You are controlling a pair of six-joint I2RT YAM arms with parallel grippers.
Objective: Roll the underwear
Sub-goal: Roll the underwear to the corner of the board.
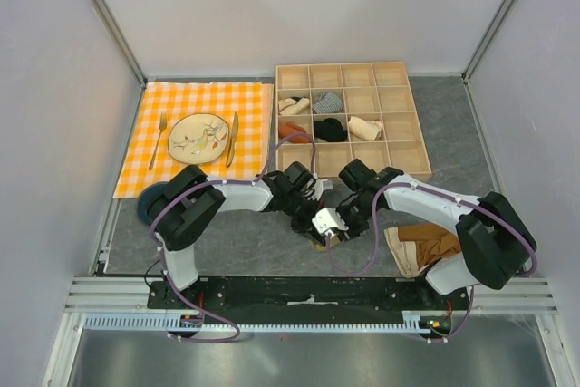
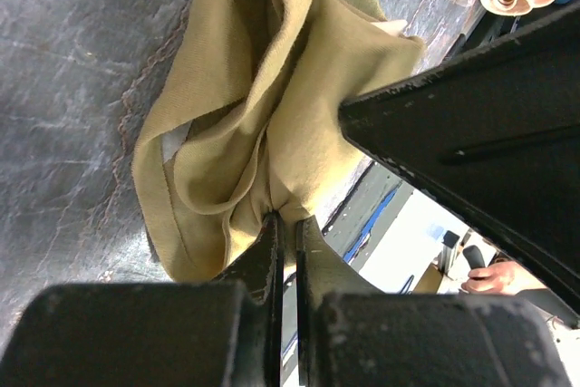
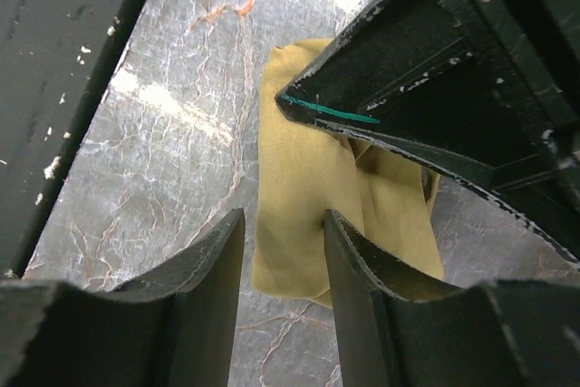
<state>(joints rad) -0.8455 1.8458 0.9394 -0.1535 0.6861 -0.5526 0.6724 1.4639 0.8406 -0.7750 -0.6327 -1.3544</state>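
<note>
Fabric of the underwear (image 2: pixel 263 88) is seen bunched in soft folds on the grey table (image 1: pixel 245 242), between the two arms and close to the near side. It lies well short of the wooden compartment box (image 1: pixel 353 120).

The left gripper (image 2: pixel 288 224) is closed tight on a gathered fold at one end of the garment, and the cloth is drawn into a narrow pinch between its fingers. From that pinch the folds spread outward, with a hemmed edge curling along one side.

The right gripper (image 3: pixel 281 251) is held about half open just over the cloth. The garment's rounded lower edge is seen through the gap between its fingers, and no hold on the fabric is shown. The two grippers are crowded nose to nose over the garment, so little free space is left directly between them.

Bare table is seen on the left arm's side of the underwear and beyond it toward the box. On the right arm's side, a rust-brown garment (image 1: pixel 421 246) is laid near the table's near edge, close to the metal rail (image 1: pixel 109 295). A checked cloth (image 1: pixel 181 97) is spread at the far left, well apart from the work.
</note>
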